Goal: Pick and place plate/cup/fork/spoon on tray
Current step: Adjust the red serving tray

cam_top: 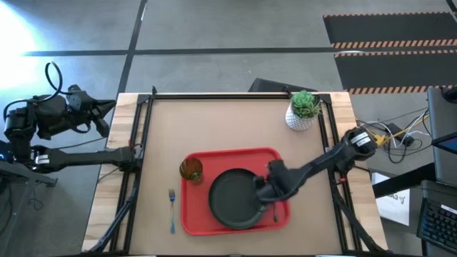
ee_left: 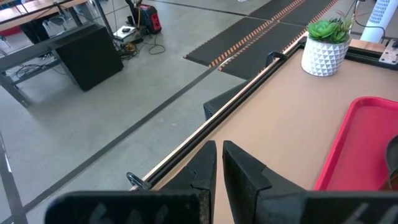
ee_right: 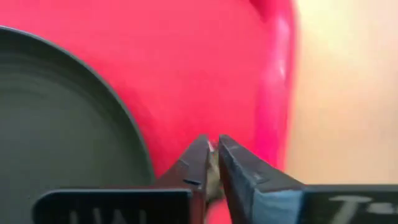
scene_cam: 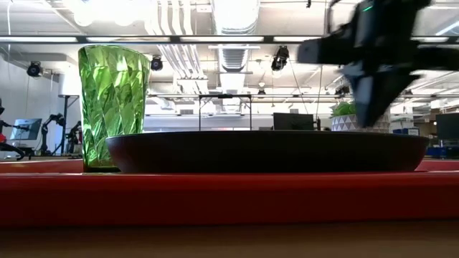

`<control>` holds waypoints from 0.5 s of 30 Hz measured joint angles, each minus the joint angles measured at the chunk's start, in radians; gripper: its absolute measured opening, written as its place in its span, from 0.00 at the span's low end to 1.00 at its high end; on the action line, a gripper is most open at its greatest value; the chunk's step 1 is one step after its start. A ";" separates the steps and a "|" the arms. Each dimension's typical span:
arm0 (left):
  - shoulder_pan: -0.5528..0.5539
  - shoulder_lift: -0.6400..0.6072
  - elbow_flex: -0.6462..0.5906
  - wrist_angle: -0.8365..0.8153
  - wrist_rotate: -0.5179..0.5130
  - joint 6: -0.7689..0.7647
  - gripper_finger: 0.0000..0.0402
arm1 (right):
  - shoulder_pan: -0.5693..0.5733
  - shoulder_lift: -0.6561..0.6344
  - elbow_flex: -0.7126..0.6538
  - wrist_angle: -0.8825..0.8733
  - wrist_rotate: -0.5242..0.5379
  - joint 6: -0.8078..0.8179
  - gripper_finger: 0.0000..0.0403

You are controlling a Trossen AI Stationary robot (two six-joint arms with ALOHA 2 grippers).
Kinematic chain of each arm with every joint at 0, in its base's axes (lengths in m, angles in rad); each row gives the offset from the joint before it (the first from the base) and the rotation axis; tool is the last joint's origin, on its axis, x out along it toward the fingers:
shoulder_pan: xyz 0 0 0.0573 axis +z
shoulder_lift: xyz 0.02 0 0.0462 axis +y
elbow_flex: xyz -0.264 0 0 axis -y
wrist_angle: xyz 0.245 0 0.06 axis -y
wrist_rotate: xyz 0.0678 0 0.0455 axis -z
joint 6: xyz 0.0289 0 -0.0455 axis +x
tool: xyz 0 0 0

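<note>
The red tray [cam_top: 235, 158] lies on the tan table [cam_top: 214, 121], toward its near edge. On it sits the black plate [cam_top: 233, 198], filling the middle and near part, with the green cup [cam_top: 191, 169] upright at the tray's left end, just beside the plate rim. The blue-handled fork [cam_top: 172, 207] lies on the bare table just left of the tray, not on it. The right gripper [cam_top: 267, 194] is down over the tray's right portion, at the plate's right edge; its wrist view shows the two dark fingers [ee_right: 239, 171] drawn nearly together over red tray surface, with something small and pale between the tips that I cannot identify. A thin dark item by the gripper near the tray's right rim may be the spoon [cam_top: 275, 211]; I cannot tell for sure. The left gripper [ee_left: 219, 152] is parked off the table's left edge, fingers together, holding nothing. A white pot with a green plant [cam_top: 303, 111] stands at the far right corner.
</note>
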 joint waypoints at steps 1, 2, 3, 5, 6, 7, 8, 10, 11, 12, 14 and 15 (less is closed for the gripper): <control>0.000 0.000 0.000 0.000 0.000 0.000 0.03 | -0.029 0.000 -0.001 0.025 -0.002 -0.073 0.05; 0.000 0.000 0.000 0.000 0.000 0.000 0.03 | -0.059 0.003 -0.001 0.058 -0.005 -0.152 0.03; 0.000 0.000 0.000 0.000 0.000 0.000 0.03 | -0.091 0.005 -0.001 0.091 -0.011 -0.226 0.03; 0.000 0.000 0.000 0.000 0.000 0.000 0.03 | -0.151 0.008 -0.001 0.139 -0.016 -0.349 0.02; 0.000 0.000 0.000 0.000 0.000 0.000 0.03 | -0.180 0.008 -0.002 0.153 -0.017 -0.400 0.02; 0.000 0.000 0.000 0.000 0.000 0.000 0.03 | -0.206 0.008 -0.002 0.163 -0.018 -0.444 0.02; 0.000 0.000 0.000 0.000 0.000 0.000 0.03 | -0.230 0.008 -0.002 0.169 -0.018 -0.481 0.02; 0.000 0.000 0.000 0.000 0.000 0.000 0.03 | -0.276 0.008 -0.002 0.171 -0.026 -0.556 0.02; 0.000 0.000 0.000 0.000 0.000 -0.001 0.03 | -0.298 0.008 -0.002 0.177 -0.043 -0.594 0.02; 0.000 0.000 0.000 0.000 0.000 -0.001 0.03 | -0.320 0.008 -0.002 0.188 -0.057 -0.625 0.02; 0.000 0.000 0.000 0.000 0.000 -0.001 0.03 | -0.358 0.010 -0.008 0.234 -0.099 -0.691 0.02; 0.000 0.000 0.000 0.000 0.000 -0.001 0.03 | -0.376 0.014 -0.014 0.273 -0.117 -0.731 0.02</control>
